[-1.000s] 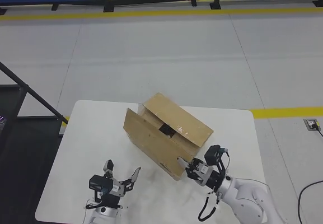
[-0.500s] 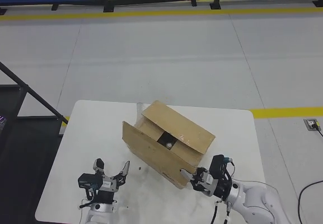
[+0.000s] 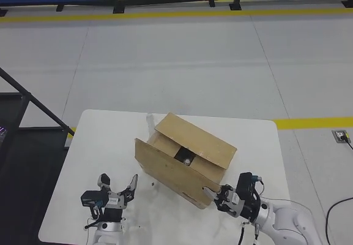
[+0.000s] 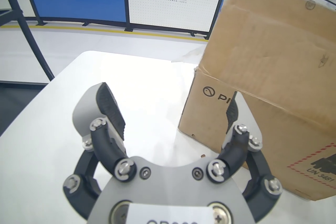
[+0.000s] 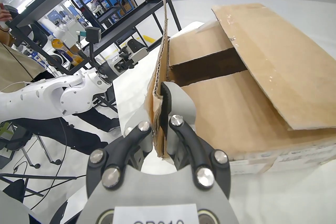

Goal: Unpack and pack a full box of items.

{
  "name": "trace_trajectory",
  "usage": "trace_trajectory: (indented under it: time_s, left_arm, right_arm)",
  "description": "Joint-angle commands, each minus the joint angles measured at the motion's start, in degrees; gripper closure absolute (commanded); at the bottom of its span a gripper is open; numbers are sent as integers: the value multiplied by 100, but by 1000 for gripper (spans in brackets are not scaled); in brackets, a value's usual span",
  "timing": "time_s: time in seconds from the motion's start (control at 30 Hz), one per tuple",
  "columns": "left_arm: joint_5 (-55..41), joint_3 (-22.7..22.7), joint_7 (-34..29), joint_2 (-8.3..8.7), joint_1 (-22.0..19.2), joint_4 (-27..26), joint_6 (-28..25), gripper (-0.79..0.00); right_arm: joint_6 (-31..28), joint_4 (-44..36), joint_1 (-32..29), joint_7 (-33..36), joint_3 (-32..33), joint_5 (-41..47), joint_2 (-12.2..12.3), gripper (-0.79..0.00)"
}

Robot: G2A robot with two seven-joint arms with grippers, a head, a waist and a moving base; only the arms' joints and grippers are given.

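On the table [image 3: 96,141], at centre, seeing the box [image 3: 191,144] sitting askew, top half open, dark gap showing. At the box's 4 o'clock corner, finding the right gripper [image 3: 220,197] clenching on the upright flap [image 5: 161,51], cardboard edge pinched between both fingers. At 8 o'clock, noting the left gripper [image 3: 118,181] hovering beside the box, fingers released, grasping nothing.
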Motion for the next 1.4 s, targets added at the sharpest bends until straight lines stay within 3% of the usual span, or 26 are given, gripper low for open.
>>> trace_trajectory:
  time_s: [0.0,0.03,0.07,0.1,0.23,0.43,0.67,0.77,0.97,1.37]
  left_arm:
    - [3,5,3,-8,3,8,19,-785]
    - [5,5,-3,-11,4,12,21,-785]
    - [-9,2,-10,-15,5,13,29,-785]
    - [-19,-5,-12,-19,6,11,47,-785]
    - [-54,-31,-16,-31,25,-7,58,-785]
    - [-20,-33,-93,-43,17,2,-5,-785]
    - [171,59,-212,-65,-75,-8,-2,-785]
    - [232,84,-254,-74,-99,-18,1,-785]
    - [302,97,-277,-88,-106,-32,10,-785]
    - [292,87,-173,-115,-16,-71,-38,-785]
  right_arm:
    - [43,26,11,-35,16,29,3,-43]
    - [46,30,12,-45,18,35,6,-342]
    - [36,36,10,-54,24,43,9,-508]
    - [51,31,3,-79,41,27,13,-785]
    - [413,-226,-218,-321,199,-478,29,-785]
    - [1391,-985,-1137,-1013,407,-2066,52,-785]
    - [2262,-1218,-1819,-1209,150,-3199,35,-785]
    - [2919,-1152,-1820,-1139,-39,-3495,-9,-785]
    - [3317,-756,-1497,-1139,-291,-3432,-82,-785]
    - [3326,-422,-1180,-1235,-168,-3129,-121,-785]
